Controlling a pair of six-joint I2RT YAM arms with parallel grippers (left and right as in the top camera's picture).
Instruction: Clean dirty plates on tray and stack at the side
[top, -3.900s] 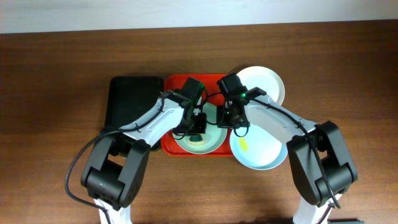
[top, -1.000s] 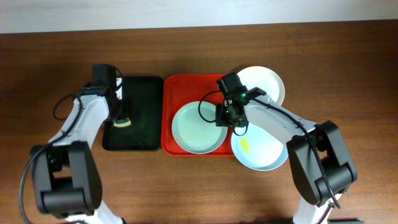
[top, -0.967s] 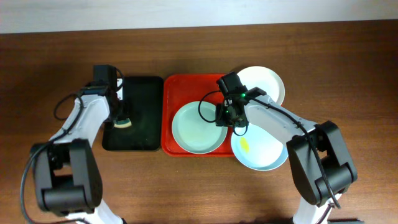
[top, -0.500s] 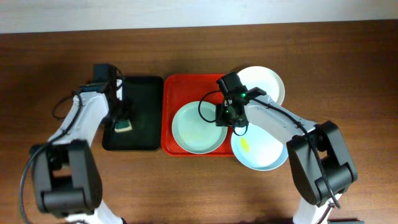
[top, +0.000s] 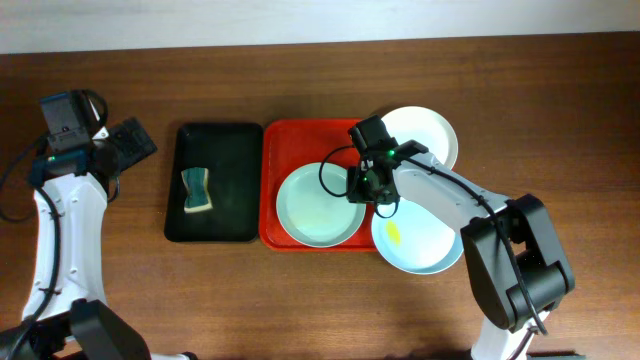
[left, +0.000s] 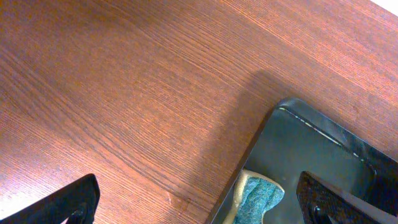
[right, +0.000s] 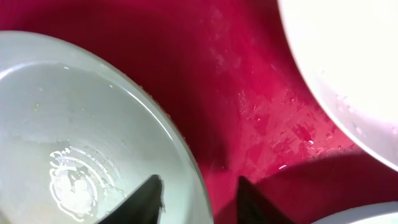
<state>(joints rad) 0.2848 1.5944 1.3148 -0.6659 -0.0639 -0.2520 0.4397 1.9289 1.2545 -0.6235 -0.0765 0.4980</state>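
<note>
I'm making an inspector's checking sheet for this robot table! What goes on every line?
Surface: brown wooden table, no spills seen.
Job's things: large red rectangular plastic tray holds one round pale blue plate; a round white plate and a second pale blue plate, smeared yellow, sit at its right edge.
Also for the job: smaller black tray with a green-and-yellow sponge in it.
Grippers: left tool wide open, empty, over wood; right tool open, astride the rim of the plate on the red tray.
Cables: black cables along both arms.
Surroundings: pale wall strip behind.
</note>
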